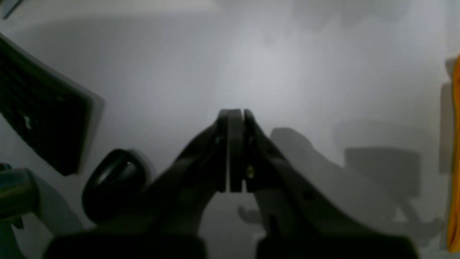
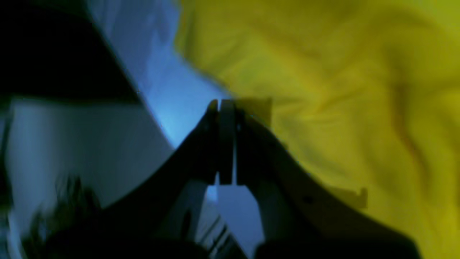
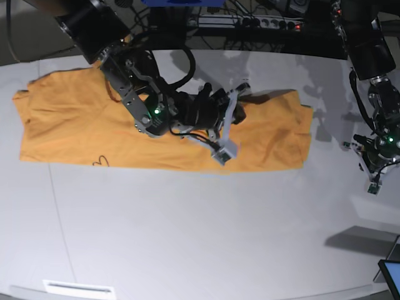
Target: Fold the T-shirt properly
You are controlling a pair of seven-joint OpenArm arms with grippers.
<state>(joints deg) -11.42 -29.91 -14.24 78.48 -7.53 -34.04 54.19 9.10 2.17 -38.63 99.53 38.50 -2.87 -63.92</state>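
- The T-shirt (image 3: 81, 128) lies on the far half of the table (image 3: 187, 237) as a long orange band; I judge one lengthwise fold made, with the crosswise folds left.
- Its long axis runs left to right. Which end holds the collar I cannot tell.
- My right gripper (image 2: 225, 104) hovers over the right part of the cloth near its far edge, jaws pressed together on nothing.
- My left gripper (image 1: 235, 115) hangs above bare table at the right, well apart from the shirt's right end; its pads look together and empty, though a slight parting could escape me.
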